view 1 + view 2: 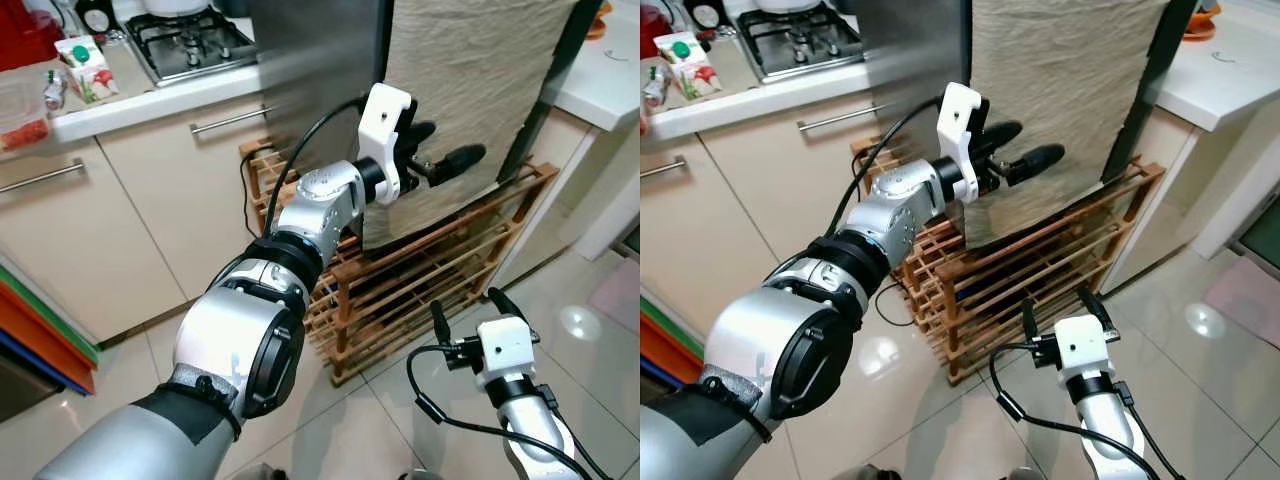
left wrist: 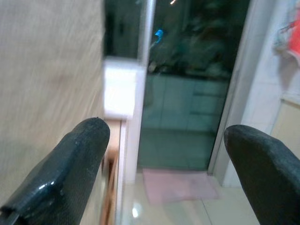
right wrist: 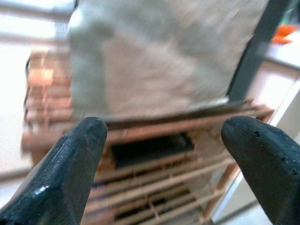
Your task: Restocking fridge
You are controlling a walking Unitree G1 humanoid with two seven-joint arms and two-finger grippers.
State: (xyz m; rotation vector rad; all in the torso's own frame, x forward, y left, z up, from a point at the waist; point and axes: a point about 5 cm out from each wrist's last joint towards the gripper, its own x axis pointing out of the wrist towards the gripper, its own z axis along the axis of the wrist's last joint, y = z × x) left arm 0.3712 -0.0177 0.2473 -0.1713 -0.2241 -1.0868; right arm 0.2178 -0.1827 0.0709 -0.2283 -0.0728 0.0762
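My left gripper (image 1: pixel 445 143) is raised at chest height, open and holding nothing. Its black fingers (image 2: pixel 79 154) point past a beige cloth (image 1: pixel 470 90) that hangs down beside a stainless steel panel (image 1: pixel 315 70). Low down on the right, my right gripper (image 1: pixel 465 302) is open too, and it faces a slatted wooden rack (image 1: pixel 420 270) below the cloth. In the right wrist view the same rack (image 3: pixel 154 154) and cloth (image 3: pixel 154 56) lie ahead of the open fingers. No fridge interior or groceries can be made out near either gripper.
On the left a counter (image 1: pixel 150 100) over beige cabinets carries a gas hob (image 1: pixel 190 40) and a small carton (image 1: pixel 85 65). A white counter (image 1: pixel 605 75) stands at the right. Glossy tiled floor (image 1: pixel 590 320) lies around the rack.
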